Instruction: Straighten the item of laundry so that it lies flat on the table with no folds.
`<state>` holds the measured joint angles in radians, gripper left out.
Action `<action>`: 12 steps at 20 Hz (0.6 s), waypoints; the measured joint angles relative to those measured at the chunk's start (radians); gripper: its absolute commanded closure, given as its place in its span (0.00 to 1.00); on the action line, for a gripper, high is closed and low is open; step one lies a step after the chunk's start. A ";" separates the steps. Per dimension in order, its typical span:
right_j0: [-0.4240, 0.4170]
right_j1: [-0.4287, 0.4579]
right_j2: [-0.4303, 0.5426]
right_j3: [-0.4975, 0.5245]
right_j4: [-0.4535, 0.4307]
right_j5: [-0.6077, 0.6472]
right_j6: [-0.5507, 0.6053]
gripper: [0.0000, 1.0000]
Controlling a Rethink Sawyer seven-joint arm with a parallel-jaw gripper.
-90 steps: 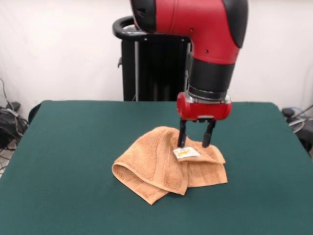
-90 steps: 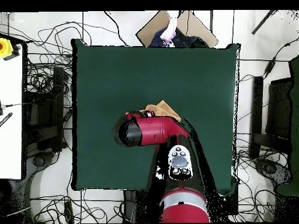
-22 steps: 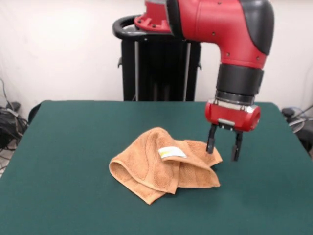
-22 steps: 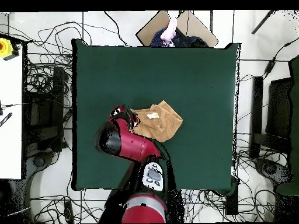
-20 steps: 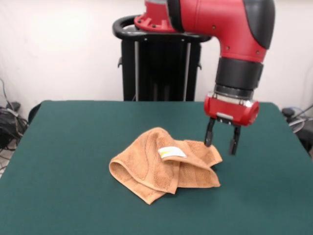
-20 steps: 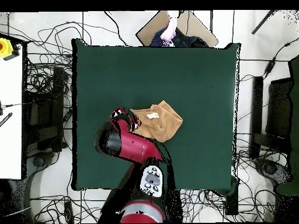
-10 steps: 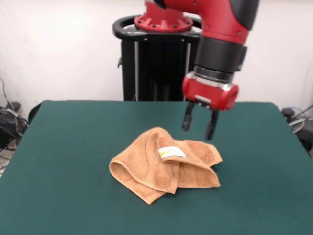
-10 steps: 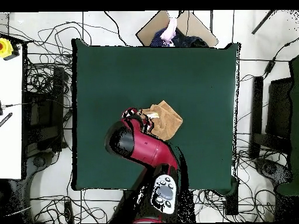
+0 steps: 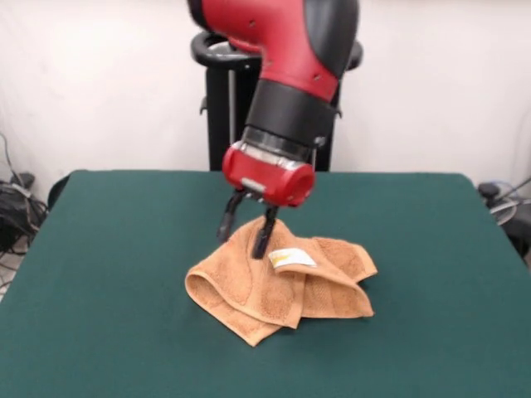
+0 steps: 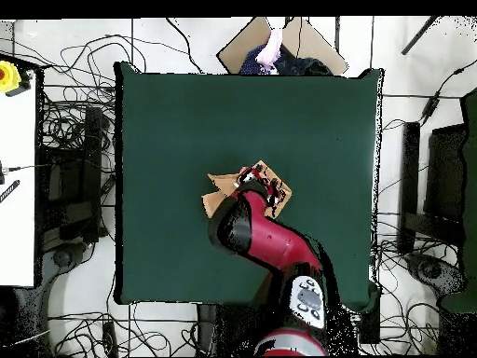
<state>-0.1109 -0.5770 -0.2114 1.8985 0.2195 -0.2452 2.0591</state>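
Note:
The orange-tan towel [image 9: 278, 282] lies crumpled and folded over itself near the middle of the green table [image 9: 108, 265], with its small white-yellow tag [image 9: 290, 259] on top. My gripper [image 9: 244, 232] is open and empty, its two dark fingers [image 9: 264, 232] pointing down just over the towel's upper left fold. In the overhead view the arm covers much of the towel [image 10: 222, 185], and the gripper [image 10: 257, 181] sits over it.
The black pedestal [image 9: 249, 116] stands behind the table's far edge. Cables lie on the floor around the table [image 10: 74, 84]. A cardboard box with cloth items shows at the overhead view's top edge.
My gripper has swung from beside the towel's right edge, up and across to the left, and now hangs over the towel's upper left fold. The towel has not moved.

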 measured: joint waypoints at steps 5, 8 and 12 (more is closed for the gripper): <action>-0.030 0.053 0.019 0.001 -0.018 -0.068 0.000 0.00; -0.025 0.085 0.032 0.004 -0.018 -0.069 0.000 0.00; -0.009 0.097 0.041 0.012 -0.017 -0.069 0.000 0.00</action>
<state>-0.1200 -0.4795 -0.1708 1.9104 0.2026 -0.3142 2.0591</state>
